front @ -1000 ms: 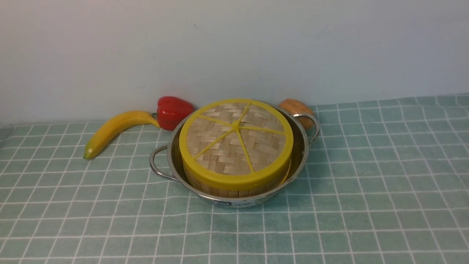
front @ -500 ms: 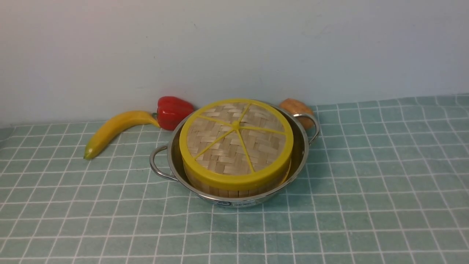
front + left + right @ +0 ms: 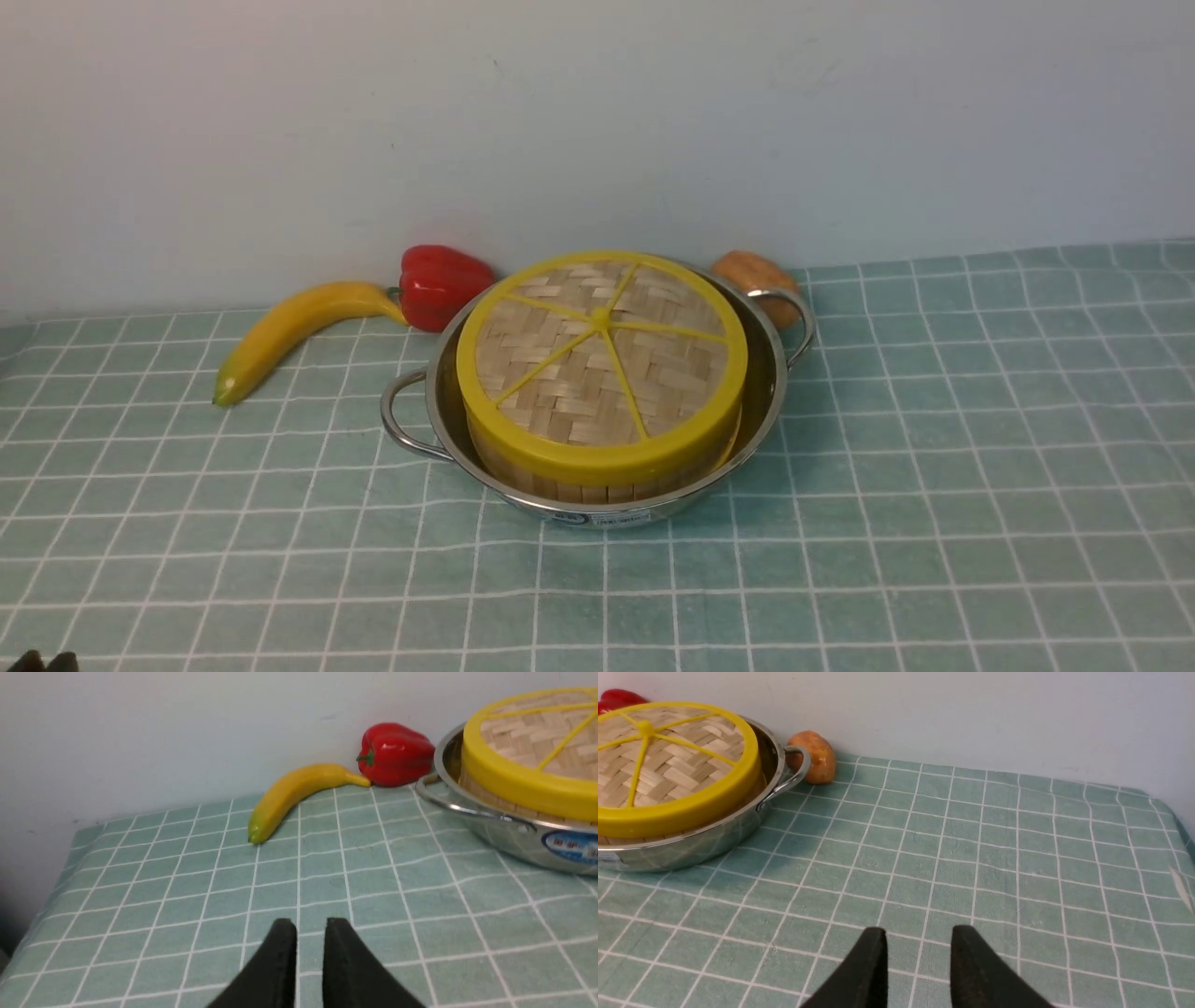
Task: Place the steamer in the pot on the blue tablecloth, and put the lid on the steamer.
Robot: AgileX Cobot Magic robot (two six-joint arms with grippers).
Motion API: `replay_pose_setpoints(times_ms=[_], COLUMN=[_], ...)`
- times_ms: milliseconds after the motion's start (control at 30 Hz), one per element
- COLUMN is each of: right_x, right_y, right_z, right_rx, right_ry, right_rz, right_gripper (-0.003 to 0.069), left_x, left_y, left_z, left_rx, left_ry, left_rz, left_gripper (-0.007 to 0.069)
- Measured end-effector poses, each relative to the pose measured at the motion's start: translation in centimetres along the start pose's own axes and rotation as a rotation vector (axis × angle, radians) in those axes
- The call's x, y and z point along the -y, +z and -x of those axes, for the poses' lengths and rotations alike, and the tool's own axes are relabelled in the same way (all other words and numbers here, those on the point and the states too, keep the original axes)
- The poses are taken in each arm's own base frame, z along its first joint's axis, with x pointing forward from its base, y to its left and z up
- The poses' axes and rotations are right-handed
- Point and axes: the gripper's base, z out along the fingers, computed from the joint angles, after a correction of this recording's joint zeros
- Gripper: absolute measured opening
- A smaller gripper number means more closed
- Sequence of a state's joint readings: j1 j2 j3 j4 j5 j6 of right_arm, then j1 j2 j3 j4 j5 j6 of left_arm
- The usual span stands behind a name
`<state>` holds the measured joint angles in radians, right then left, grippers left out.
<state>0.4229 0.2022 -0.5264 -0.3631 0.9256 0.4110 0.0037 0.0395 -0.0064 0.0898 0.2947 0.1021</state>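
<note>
Lid (image 3: 601, 359) sits flat on the steamer (image 3: 597, 478), which stands inside the pot (image 3: 780, 373) at frame centre on the blue tablecloth (image 3: 980, 448); you see the left gripper (image 3: 309, 926) with a narrow gap between its jaws, holding nothing; the right gripper (image 3: 919, 935) stands wider apart, also empty, above bare cloth.

Only marking was a small blue-and-white label (image 3: 571, 846) on the pot (image 3: 448, 439) outer wall. Print on it was too blurred to read in any view.
</note>
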Motion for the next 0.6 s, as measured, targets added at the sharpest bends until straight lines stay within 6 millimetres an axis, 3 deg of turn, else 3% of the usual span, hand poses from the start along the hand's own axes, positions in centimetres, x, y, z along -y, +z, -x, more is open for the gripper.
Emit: replay_pose_setpoints(times_ms=[600], right_x=[0.15], right_y=[-0.05], right_z=[0.02], right_rx=[0.008], right_ry=[0.019], right_rz=[-0.042], right_gripper=[0.024], left_x=[0.09], left_y=[0.12], left_z=[-0.42], left_rx=[-0.012], left_ry=[0.022], left_rz=[-0.003], left_gripper=[0.0128])
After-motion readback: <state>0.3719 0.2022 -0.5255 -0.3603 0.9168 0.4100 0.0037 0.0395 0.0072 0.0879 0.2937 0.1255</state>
